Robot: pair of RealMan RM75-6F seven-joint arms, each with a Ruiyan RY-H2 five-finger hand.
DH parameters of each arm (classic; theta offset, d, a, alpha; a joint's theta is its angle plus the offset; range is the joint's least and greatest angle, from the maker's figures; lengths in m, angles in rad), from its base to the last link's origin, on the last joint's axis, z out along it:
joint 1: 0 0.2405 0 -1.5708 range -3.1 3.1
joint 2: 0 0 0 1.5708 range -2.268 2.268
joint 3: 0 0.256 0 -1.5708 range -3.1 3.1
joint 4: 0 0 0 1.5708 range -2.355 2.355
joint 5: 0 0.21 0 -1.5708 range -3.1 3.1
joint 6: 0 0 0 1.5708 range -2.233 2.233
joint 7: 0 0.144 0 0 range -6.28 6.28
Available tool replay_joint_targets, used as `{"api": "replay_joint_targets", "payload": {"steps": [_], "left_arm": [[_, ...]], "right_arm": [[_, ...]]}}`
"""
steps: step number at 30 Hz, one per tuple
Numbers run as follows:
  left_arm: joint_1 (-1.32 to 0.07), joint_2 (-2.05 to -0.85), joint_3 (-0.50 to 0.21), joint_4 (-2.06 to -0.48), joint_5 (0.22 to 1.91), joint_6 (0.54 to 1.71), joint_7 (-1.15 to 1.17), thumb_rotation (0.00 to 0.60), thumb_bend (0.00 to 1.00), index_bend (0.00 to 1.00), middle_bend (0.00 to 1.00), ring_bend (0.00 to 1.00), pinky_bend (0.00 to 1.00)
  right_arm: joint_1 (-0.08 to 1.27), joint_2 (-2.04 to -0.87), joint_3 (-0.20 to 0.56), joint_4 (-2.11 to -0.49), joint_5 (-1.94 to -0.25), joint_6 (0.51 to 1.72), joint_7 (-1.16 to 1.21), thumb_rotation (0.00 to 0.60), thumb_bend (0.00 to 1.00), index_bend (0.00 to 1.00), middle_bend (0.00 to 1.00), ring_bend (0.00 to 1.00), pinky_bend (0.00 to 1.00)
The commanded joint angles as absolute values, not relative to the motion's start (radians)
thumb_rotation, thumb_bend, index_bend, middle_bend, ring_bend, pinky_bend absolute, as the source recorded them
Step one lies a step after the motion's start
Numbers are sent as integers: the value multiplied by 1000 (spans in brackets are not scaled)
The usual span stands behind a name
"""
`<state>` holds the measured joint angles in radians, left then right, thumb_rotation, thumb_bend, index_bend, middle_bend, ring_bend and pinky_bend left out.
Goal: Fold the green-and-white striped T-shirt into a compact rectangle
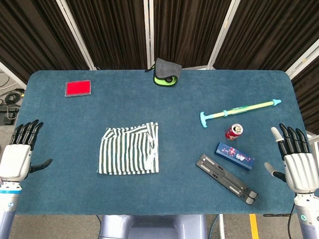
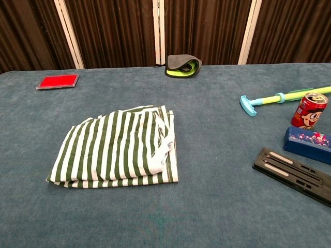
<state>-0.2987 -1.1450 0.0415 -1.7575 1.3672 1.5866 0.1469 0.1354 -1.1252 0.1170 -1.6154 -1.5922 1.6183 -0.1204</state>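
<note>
**Shirt folded at centre-left, both hands empty at the table edges**

Green-and-white striped T-shirt (image 1: 129, 149) lies folded in a rough rectangle left of frame centre on the blue table (image 1: 164, 107), layered edges on its right side. Left hand (image 1: 16, 155) at far lower left, fingers spread, holding nothing. Right hand (image 1: 295, 163) at far lower right, fingers apart, also empty. Right side: red can (image 1: 234, 131), blue box (image 1: 235, 156), black flat bar (image 1: 227, 178), teal-yellow stick (image 1: 238, 111). Red card (image 1: 78, 88) upper left; grey-green pouch (image 1: 165, 72) top centre.
</note>
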Motion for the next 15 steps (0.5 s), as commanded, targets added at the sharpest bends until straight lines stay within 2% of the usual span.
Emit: {"api": "replay_joint_targets", "payload": {"steps": [1,15], "left_arm": [[-289,-1142,32,-1758,1375,1585,144,600,0,0,0,0,0],[-272,-1153,-7,-1732,1405,1549,140,600,0,0,0,0,0]], "right_arm": [[133,-1127,116,-1616,-1596,1620,-120,600,0,0,0,0,0],[126,-1123,120,-1607,-1590,1621,-83,600,0,24,0,0,0]]}}
